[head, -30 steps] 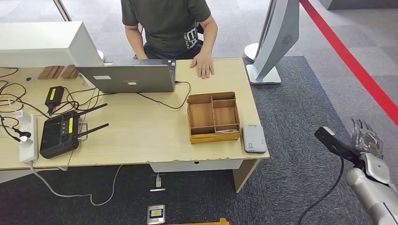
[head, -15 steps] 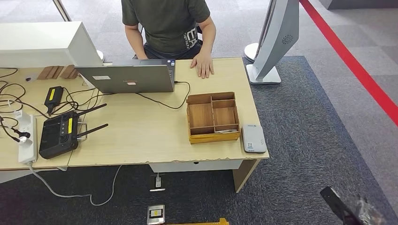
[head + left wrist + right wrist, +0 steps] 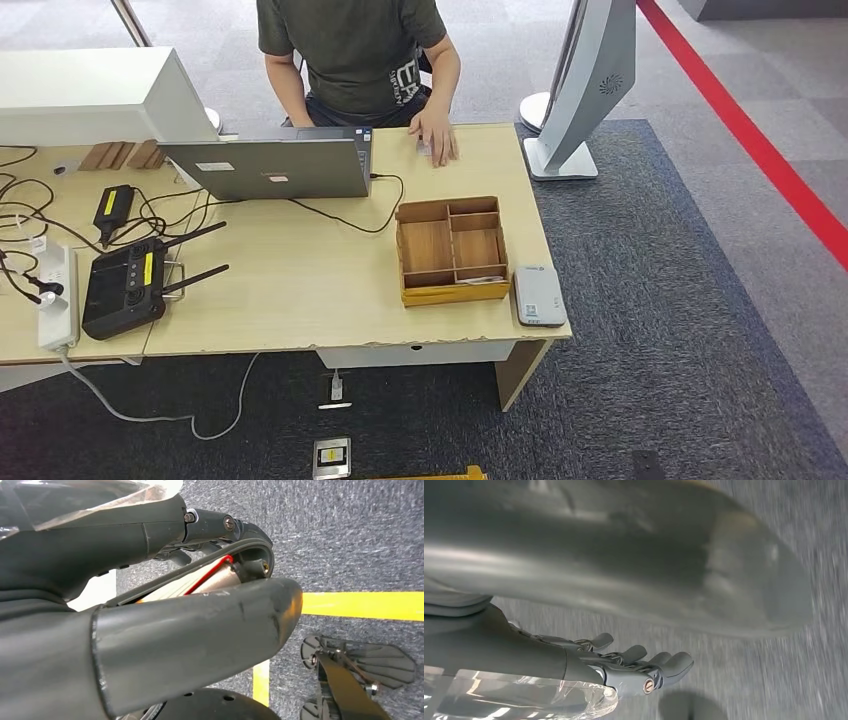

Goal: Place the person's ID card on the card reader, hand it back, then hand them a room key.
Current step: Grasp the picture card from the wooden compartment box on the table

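Grey carpet (image 3: 640, 300) with a red stripe (image 3: 760, 140) surrounds a pale wooden bench (image 3: 300, 290). A person (image 3: 350, 50) sits at its far side, one hand (image 3: 437, 140) flat on the top, over a small pale thing that may be the ID card. A white floor stand (image 3: 585, 90) rises off the bench's right end. On the bench sit an open laptop (image 3: 270, 168), a divided wooden tray (image 3: 452, 292), a black remote controller and, just beside the tray at the near right corner, the grey card reader (image 3: 540, 295). The left robot hand (image 3: 165, 580) hangs over carpet marked with yellow tape (image 3: 360, 605); whether it holds anything cannot be told. The right robot hand (image 3: 549, 650) also hangs above carpet, its fingers (image 3: 664, 662) loosely spread, clear of the thumb and holding nothing.
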Controlling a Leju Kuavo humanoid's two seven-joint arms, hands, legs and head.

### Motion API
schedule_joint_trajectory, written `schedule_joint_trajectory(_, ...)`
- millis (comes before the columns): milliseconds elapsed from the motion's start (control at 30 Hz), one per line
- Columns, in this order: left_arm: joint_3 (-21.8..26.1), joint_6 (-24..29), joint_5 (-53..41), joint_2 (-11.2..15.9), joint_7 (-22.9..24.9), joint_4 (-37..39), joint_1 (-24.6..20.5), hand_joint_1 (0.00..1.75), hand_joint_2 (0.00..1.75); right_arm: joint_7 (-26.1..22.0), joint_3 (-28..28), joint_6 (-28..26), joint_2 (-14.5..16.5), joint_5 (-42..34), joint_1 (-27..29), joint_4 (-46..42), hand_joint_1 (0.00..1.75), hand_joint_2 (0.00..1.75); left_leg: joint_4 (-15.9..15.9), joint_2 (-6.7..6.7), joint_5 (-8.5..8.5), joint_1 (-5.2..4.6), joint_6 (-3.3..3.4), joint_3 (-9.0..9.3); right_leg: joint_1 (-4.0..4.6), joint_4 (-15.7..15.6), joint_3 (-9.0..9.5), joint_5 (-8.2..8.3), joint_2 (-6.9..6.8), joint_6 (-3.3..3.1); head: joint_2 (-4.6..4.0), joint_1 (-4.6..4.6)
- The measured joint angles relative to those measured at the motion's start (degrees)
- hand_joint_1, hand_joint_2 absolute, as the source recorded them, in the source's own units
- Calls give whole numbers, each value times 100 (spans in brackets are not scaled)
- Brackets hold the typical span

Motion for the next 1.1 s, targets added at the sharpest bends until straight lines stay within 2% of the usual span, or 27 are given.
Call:
schedule_joint_trajectory(200, 37, 8, 25, 39, -52, 0, 1, 0, 0, -148, -301, 99, 297, 45, 1, 93, 0, 0, 0, 0, 0, 0, 0, 0, -2, 1, 1, 0, 0, 0, 0, -1)
schedule_joint_trajectory(433, 108, 48, 86, 75, -181, 0, 4, 0, 0, -652, -490, 186, 349, 97, -1, 137, 0, 0, 0, 0, 0, -2, 0, 1, -5, 0, 2, 0, 0, 0, 0, 1)
schedule_joint_trajectory(767, 135, 163, 137, 71, 129, 0, 7, 0, 0, -416, -584, 197, 327, 217, -11, 191, 0, 0, 0, 0, 0, -3, 0, 1, -3, 0, 2, 0, 0, 0, 0, 1)
schedule_joint_trajectory(900, 137, 163, 133, 77, 153, 0, 6, 0, 0, -475, -589, 198, 325, 211, -11, 193, 0, 0, 0, 0, 0, -3, 0, 1, -3, 1, 3, 0, 0, 0, 0, 1)
schedule_joint_trajectory(1000, 137, 138, 116, 88, 119, 1, 8, 0, 0, -1029, -612, 202, 278, 67, -27, 192, 0, 0, 0, -1, 0, -4, 0, -3, -5, 1, 6, 1, 0, 0, 0, 1)
schedule_joint_trajectory(1100, 137, 70, 48, 113, 104, 2, 10, 0, 0, -2270, -689, 300, 84, -310, -196, 140, 0, 0, -1, 2, 1, -7, 1, -9, -14, 4, 6, 7, 4, 2, 0, 0)
